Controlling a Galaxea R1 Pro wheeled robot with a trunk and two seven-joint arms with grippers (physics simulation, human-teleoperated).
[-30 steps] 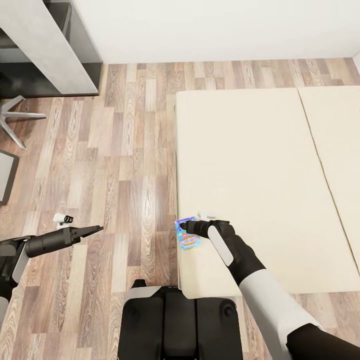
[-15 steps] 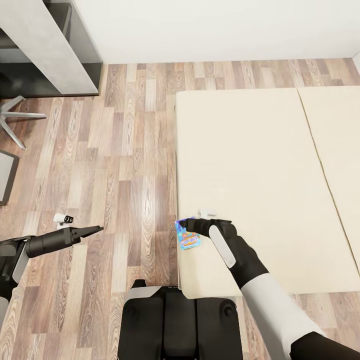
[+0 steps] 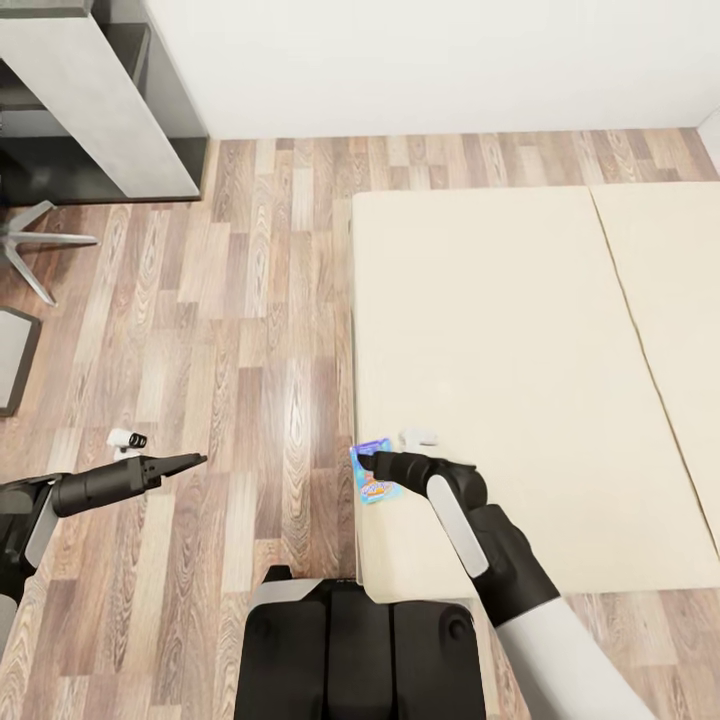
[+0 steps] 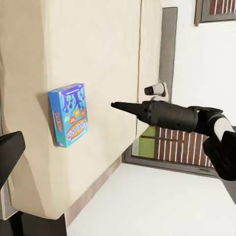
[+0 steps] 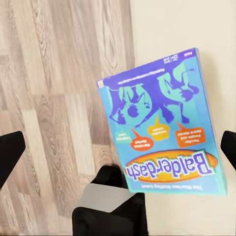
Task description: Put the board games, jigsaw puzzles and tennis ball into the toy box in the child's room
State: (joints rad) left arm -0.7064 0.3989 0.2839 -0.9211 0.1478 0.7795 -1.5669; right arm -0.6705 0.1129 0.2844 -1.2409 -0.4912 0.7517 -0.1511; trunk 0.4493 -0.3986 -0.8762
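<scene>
A blue board game with cartoon print and the word Balderdash lies flat at the near left edge of the beige bed. My right gripper hovers just over it, open; in the right wrist view the box sits between the two spread fingertips. The left wrist view shows the same box on the mattress with the right gripper a little off its surface. My left gripper hangs open and empty over the floor, left of the bed.
Wood-plank floor runs between the bed and the grey table at the far left. A chair's star base and a grey slab sit at the left edge. My own base is at the bottom centre.
My right wrist has drawn back toward me and its fingers now point down at the box. The camera shifted slightly. The box and left arm have not moved.
</scene>
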